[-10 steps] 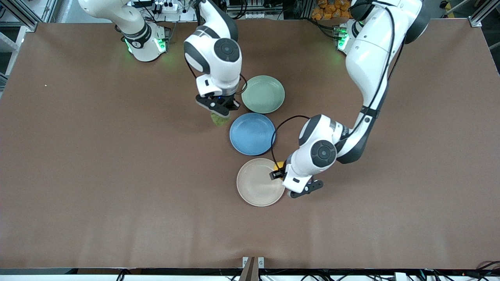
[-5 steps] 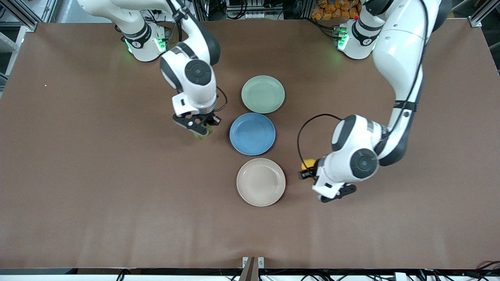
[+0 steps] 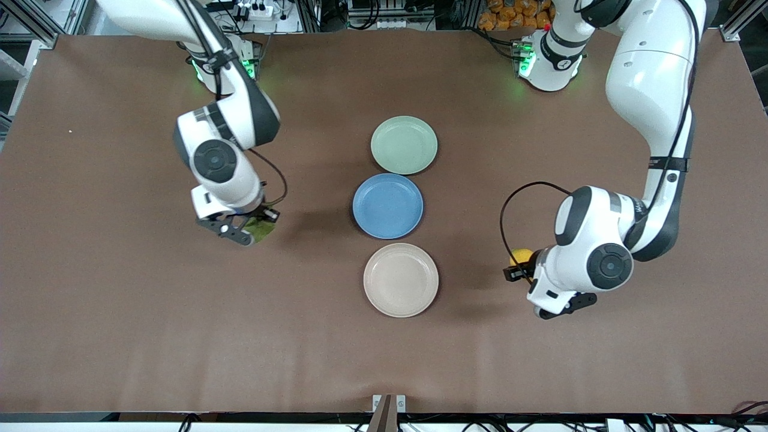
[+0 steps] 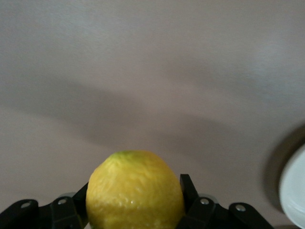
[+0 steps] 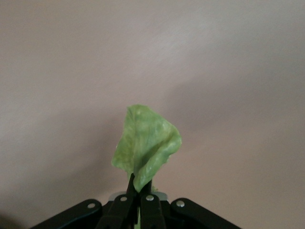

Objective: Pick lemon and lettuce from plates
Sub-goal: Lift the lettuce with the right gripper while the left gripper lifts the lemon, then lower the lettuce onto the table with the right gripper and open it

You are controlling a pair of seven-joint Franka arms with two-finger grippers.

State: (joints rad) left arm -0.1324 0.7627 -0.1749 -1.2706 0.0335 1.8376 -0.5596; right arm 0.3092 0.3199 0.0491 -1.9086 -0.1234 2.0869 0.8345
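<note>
left arm: reaching down from its base at the 1 o'clock corner of the front view, elbow bent, wrist hanging low over bare worktop [image 3: 120,336] toward the left arm's end.
left pincer [image 3: 521,271]: clenching on the lemon [image 3: 521,255], hanging over bare brown surface at about 3 o'clock from the beige plate [image 3: 401,280], well apart from it.
lemon in left wrist view: the lemon [image 4: 135,190] is sitting between the two black fingers [image 4: 191,200], one at each side, touching it.
right arm: stretching from its base at 11 o'clock, forearm sloping down, wrist hanging over the worktop toward the right arm's end.
right pincer [image 3: 252,234]: grasping the lettuce [image 3: 260,228], hanging over bare surface at about 9 o'clock from the blue plate [image 3: 387,206], well apart from it.
lettuce in right wrist view: the lettuce [image 5: 147,145] is standing up out of the pinched fingertips, held by its lower end, leaf curling.
count: two arms, two pincers, one lemon, one lettuce leaf, three plates.
plates: the mint green plate [image 3: 404,145], the blue one and the beige one are lying in a row down the middle of the worktop, mint at 12 o'clock, beige at 6 o'clock, each just beside the next.
plate contents: nothing is showing on any of the three.
in the way: nothing is lying under either pincer.
</note>
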